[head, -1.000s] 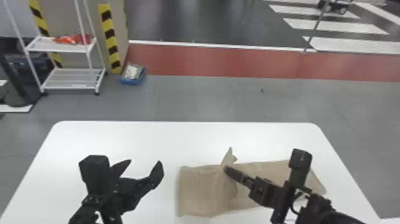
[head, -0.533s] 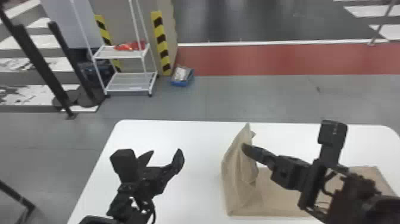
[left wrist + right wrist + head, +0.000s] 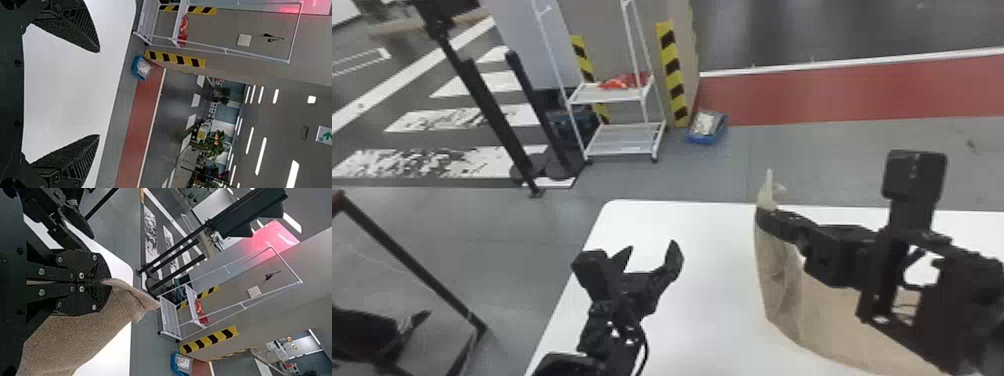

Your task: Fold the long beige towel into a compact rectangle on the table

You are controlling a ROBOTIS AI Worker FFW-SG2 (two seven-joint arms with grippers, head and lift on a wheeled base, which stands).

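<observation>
Clearly, going left to right, we see black poles standing on the floor beyond the white table, and then a white shelf cart; our left arm comes in from the bottom edge, angled forward over the table's left part; its left gripper holds nothing, its two fingers spread wide apart. Farther right a blue box sits on the floor; the left wrist view also shows a green and white sign bearing an arrow.

Next comes the beige towel, over the table and well apart from our left gripper; its raised end stands steeply, a small tip poking above the grip, while its long axis slants rightward and toward us, passing below our right arm; that arm enters from the right, nearly level, its right gripper pointing left and pinched tight on the towel's upper edge.
</observation>
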